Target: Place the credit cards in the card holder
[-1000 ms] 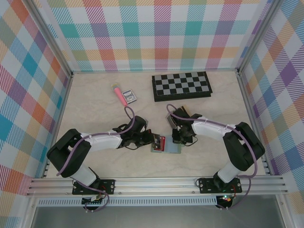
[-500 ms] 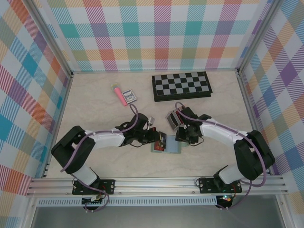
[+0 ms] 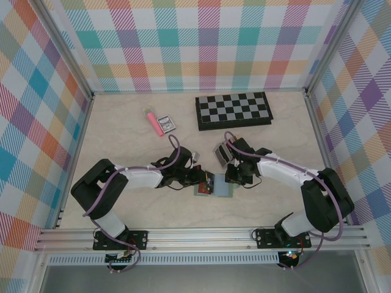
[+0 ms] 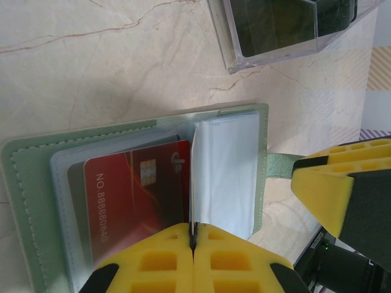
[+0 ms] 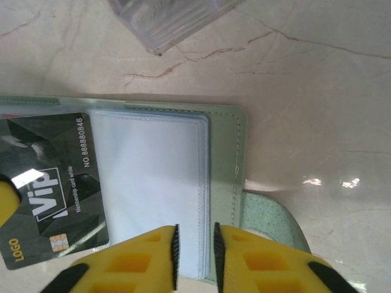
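Note:
The sage-green card holder (image 3: 221, 190) lies open on the table between both arms. A red card (image 4: 137, 195) sits in its left inner pocket. My left gripper (image 4: 193, 235) is shut on a black VIP card (image 5: 55, 189), held upright over the spine and seen edge-on as a thin line in the left wrist view. My right gripper (image 5: 195, 244) stands over the holder's right half (image 5: 223, 152), its jaws a narrow gap apart astride the edge of the clear sleeves, above the closing tab (image 5: 269, 226).
A clear slotted rack (image 3: 221, 154) stands just behind the holder. The chessboard (image 3: 234, 110) lies at the back right. A pink marker (image 3: 151, 121) and a small dark packet (image 3: 167, 124) lie at the back left. Metal rails edge the table.
Over the last second my left gripper carried the black card rightward over the holder, and my right gripper rose a little over its right half. Little has moved in the last half second.

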Tool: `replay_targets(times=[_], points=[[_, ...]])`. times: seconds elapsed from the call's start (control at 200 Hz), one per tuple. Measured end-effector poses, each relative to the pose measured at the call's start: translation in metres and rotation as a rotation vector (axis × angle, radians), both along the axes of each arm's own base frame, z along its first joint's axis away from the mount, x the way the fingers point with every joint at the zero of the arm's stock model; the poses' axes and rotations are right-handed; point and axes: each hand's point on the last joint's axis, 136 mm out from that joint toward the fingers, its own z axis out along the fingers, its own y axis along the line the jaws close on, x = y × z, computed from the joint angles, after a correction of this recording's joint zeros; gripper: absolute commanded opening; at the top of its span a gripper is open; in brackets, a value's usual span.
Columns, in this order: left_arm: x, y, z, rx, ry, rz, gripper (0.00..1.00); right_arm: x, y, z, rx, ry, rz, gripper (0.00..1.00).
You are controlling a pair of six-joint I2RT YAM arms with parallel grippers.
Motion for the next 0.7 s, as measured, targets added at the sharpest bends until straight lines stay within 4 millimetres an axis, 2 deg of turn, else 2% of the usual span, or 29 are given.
replay_targets(times=[0.18, 0.7], points=[[0.003, -0.006, -0.003, -0.019, -0.006, 0.001, 0.00, -0.005, -0.003, -0.027, -0.050, 0.076, -0.006, 0.17], [0.004, -0.016, 0.001, -0.068, 0.002, 0.009, 0.00, -0.003, -0.002, -0.027, -0.042, 0.078, -0.027, 0.16]])
